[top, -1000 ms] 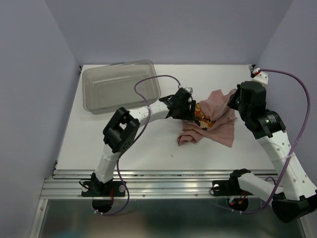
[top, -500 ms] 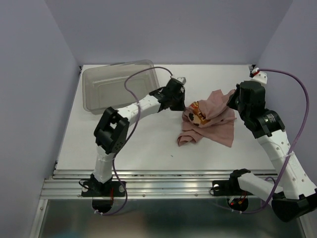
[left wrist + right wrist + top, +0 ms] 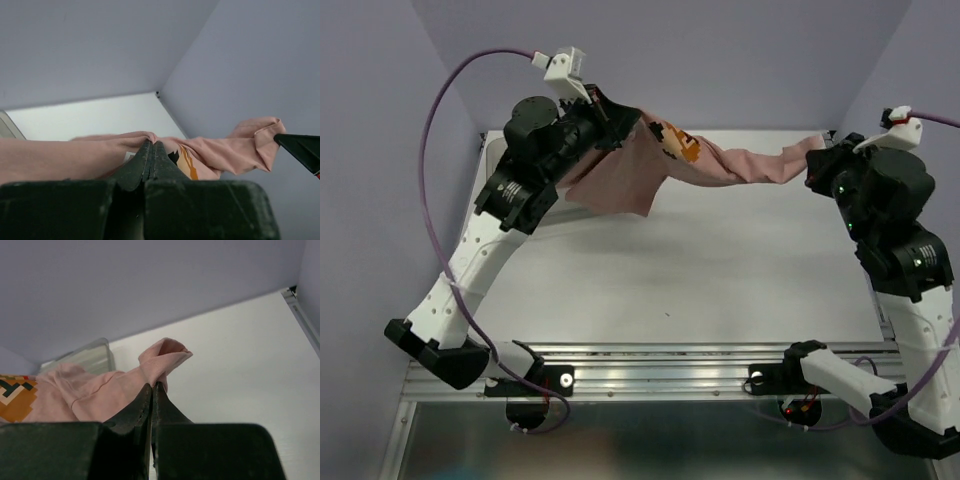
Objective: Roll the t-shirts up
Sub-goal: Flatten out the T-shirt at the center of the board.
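The dusty-pink t-shirt (image 3: pixel 730 166) hangs in the air above the back of the table, stretched between both grippers, with its orange graphic (image 3: pixel 678 143) facing up near the left end. My left gripper (image 3: pixel 618 112) is raised at the back left and shut on one end of the cloth; in the left wrist view its jaws (image 3: pixel 151 145) pinch a fold of the t-shirt (image 3: pixel 230 150). My right gripper (image 3: pixel 813 165) is raised at the back right and shut on the other end. In the right wrist view its jaws (image 3: pixel 154 386) clamp a bunched tip of the t-shirt (image 3: pixel 100 390).
A clear plastic bin (image 3: pixel 92 356) stands at the back left of the white table (image 3: pixel 720 270), mostly hidden behind the left arm in the top view. Purple walls close in the back and both sides. A metal rail (image 3: pixel 650 380) runs along the near edge.
The left gripper closed on the shirt. Both arms rose, and the shirt went from a heap on the table to hanging stretched between the grippers.
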{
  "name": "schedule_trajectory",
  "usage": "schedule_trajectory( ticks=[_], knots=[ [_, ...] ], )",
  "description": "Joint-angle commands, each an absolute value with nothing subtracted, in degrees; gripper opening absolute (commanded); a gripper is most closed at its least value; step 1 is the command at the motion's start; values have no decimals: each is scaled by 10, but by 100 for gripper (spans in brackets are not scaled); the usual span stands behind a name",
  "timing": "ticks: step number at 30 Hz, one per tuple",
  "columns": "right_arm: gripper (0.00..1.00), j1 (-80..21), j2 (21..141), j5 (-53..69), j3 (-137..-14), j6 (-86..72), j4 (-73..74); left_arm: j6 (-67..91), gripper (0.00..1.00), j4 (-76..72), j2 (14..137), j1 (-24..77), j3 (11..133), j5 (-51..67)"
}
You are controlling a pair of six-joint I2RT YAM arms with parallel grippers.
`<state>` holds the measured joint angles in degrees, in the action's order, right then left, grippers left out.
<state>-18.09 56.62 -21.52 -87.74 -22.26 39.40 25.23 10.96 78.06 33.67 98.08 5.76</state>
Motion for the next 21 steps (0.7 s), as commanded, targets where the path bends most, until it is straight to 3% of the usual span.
schedule_trajectory(
  ticks=[1,9,14,17,18,19,21],
  knots=[
    [2,-184,534,-172,-932,-203,368,222,0,80,736,337,1034,40],
    [1,-184,515,-242,-916,-221,372,237,0,91,786,337,1032,96],
    [1,-184,511,-384,-852,-229,403,244,0,95,920,372,1043,135],
    [3,-184,512,-437,-762,-256,408,222,1,122,1036,403,1122,111],
    [13,-184,524,-459,-741,-268,412,215,13,140,1073,412,1158,99],
    [25,-184,533,-464,-722,-277,421,200,40,200,1149,425,1251,84],
    [77,-184,558,-461,-687,-299,435,191,62,274,1221,433,1362,76]
  ],
)
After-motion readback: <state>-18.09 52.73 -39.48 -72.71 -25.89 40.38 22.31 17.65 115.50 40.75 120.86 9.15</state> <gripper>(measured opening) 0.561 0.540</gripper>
